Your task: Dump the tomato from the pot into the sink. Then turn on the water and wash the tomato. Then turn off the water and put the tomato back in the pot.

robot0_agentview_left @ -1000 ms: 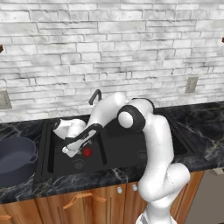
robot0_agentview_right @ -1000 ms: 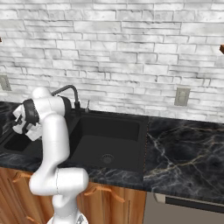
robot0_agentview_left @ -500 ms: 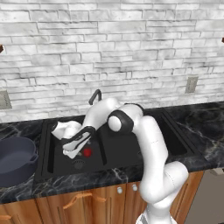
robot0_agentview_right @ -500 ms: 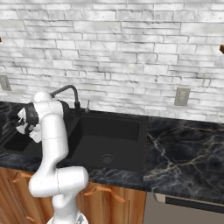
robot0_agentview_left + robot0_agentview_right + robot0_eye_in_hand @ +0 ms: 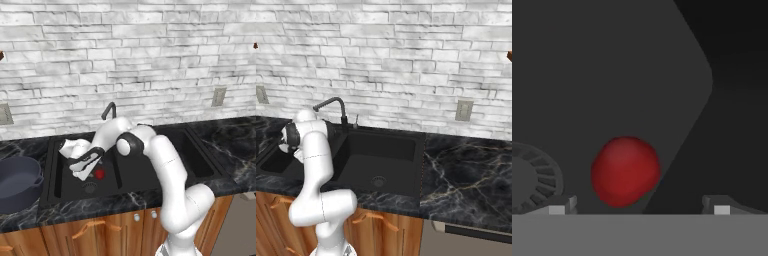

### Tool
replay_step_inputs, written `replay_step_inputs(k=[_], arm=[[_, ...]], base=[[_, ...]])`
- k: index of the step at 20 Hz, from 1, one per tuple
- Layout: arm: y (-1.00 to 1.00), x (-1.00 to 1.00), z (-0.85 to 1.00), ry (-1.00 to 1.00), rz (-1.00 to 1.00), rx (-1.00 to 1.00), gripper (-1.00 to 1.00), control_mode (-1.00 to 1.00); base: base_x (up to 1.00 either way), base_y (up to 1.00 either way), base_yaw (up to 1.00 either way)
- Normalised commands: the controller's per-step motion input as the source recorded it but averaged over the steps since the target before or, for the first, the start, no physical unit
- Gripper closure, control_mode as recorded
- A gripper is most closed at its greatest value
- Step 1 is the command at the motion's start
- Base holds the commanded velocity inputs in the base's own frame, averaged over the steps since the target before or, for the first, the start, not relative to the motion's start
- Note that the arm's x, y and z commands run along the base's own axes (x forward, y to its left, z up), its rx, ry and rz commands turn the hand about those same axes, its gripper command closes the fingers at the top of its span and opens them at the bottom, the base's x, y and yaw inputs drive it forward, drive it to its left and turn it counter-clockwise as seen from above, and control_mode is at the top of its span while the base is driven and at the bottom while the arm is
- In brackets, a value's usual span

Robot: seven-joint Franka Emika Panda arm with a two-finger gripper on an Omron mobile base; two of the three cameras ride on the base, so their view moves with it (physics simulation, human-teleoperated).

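The tomato [image 5: 99, 174], a small red ball, lies on the floor of the left basin of the black sink [image 5: 150, 186], beside that basin's round drain [image 5: 89, 188]. My gripper [image 5: 86, 166] hangs low inside this basin, just left of and above the tomato, jaws open and holding nothing. In the hand view the tomato [image 5: 626, 171] sits between and just beyond the two fingertips [image 5: 559, 207], nearer the left one, with the drain [image 5: 532, 177] at the left edge. The dark blue-grey pot [image 5: 17, 182] stands on the counter left of the sink. The sink's right basin [image 5: 381, 155] holds nothing.
A black gooseneck faucet [image 5: 109, 111] rises behind the sink's divider, close above my forearm. Dark marble counter [image 5: 466, 175] stretches to the right of the sink. A brick wall [image 5: 150, 60] backs the counter. Wooden cabinet fronts [image 5: 90, 232] run below.
The hand has sunk a little deeper into the left basin, closer to the tomato, and the elbow has dropped. The tomato and pot have not moved. The jaws stay open.
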Motion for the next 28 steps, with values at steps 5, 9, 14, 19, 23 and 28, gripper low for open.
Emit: replay_step_inputs(k=[5,9,14,19,23,28], arm=[[0.0,0.21,-0.29,0.06,0.08,-0.02,-1.0,-1.0],[0.0,0.12,-0.27,0.06,0.07,-0.03,-1.0,-1.0],[0.0,0.0,-0.14,0.04,0.01,-0.07,-1.0,-1.0],[-0.03,0.0,-0.11,0.05,0.0,-0.07,-1.0,-1.0],[-0.16,-0.01,0.0,0.01,0.0,-0.07,-1.0,-1.0],[-0.26,0.0,0.0,0.03,0.0,-0.08,-1.0,-1.0]], base=[[0.0,0.0,0.0],[0.0,0.0,0.0],[0.0,0.0,0.0],[0.0,0.0,0.0],[0.0,0.0,0.0],[0.0,0.0,0.0]])
